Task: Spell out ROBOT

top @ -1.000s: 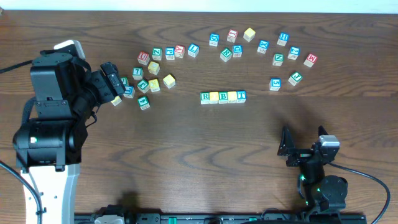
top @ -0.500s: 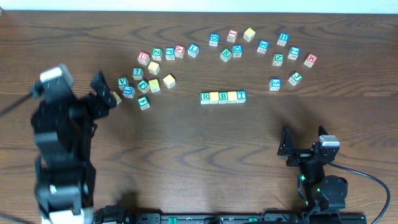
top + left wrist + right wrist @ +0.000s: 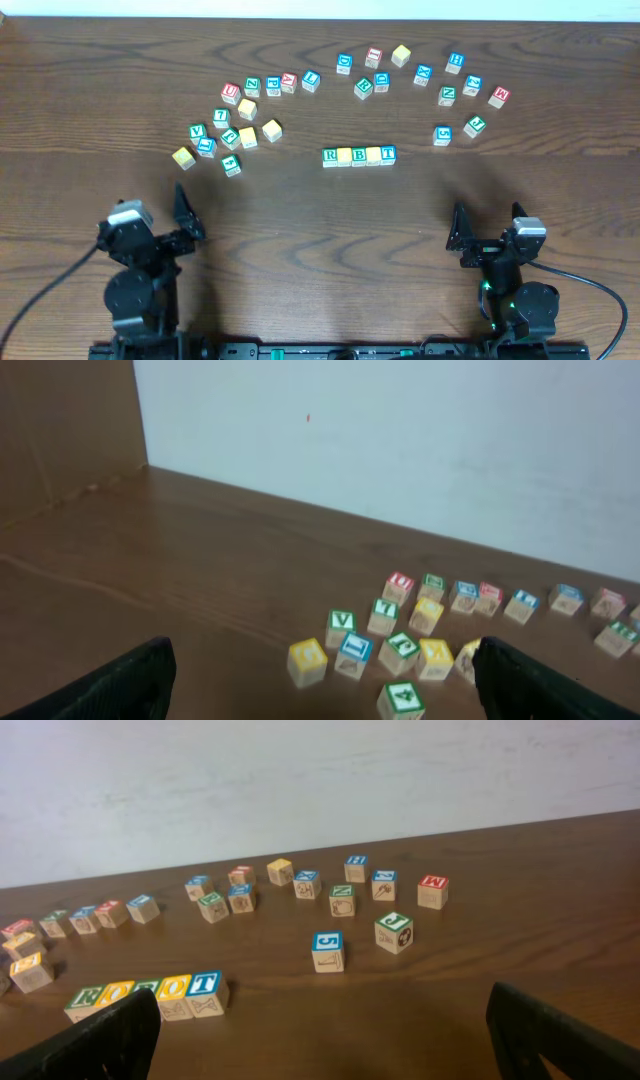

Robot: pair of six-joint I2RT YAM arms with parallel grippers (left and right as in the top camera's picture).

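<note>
A: Where is the row of blocks [image 3: 359,155] found?
B: It is laid near the middle of the table [image 3: 300,260], five blocks touching side by side. ROBOT is read on it in the right wrist view. Loose blocks [image 3: 247,110] are scattered in an arc on the far side.
A: How are the grippers held?
B: The left gripper [image 3: 322,655] and the right gripper [image 3: 322,1000] are both spread wide. Nothing is held. Both are seen at the near edge, well apart from the row.

Even, soft lighting; left wrist view blurred by motion.
</note>
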